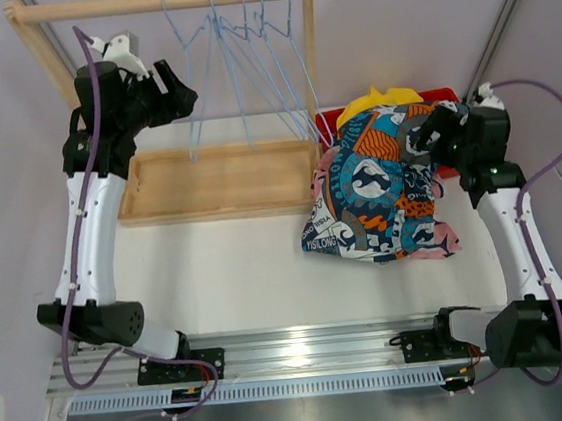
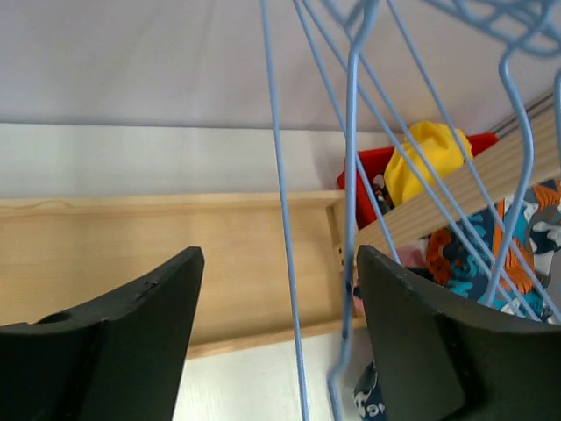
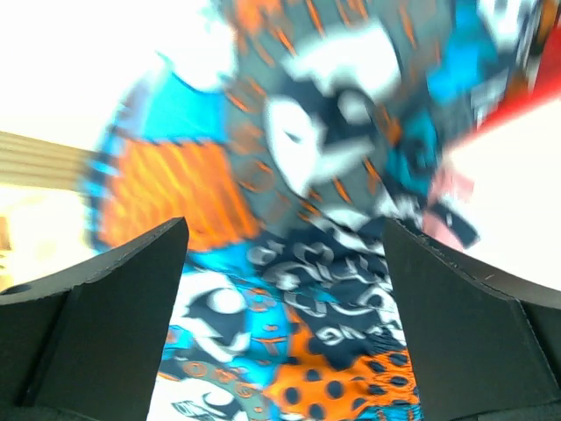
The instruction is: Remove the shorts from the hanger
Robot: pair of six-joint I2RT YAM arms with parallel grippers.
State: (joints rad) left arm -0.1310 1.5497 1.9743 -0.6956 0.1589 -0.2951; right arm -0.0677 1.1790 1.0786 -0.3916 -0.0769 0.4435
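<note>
Several bare blue wire hangers [image 1: 245, 63] hang on the wooden rail [image 1: 163, 0]; no shorts are on them. The teal-orange-white patchwork shorts [image 1: 379, 185] lie on top of a pile on the table at the right. The yellow shorts [image 1: 380, 99] lie behind them, and a pink edge [image 1: 319, 174] shows at the pile's left. The light blue and blotched pairs are hidden. My left gripper [image 1: 183, 90] is open, with hanger wires [image 2: 282, 219] hanging between its fingers [image 2: 149, 333]. My right gripper [image 1: 421, 141] is open and empty just above the patchwork shorts [image 3: 289, 263].
The rack's wooden base tray [image 1: 218, 182] lies under the hangers, with posts at either end. A red bin [image 1: 442, 101] stands behind the pile and also shows in the left wrist view [image 2: 368, 167]. A metal rail [image 1: 306, 354] runs along the near edge.
</note>
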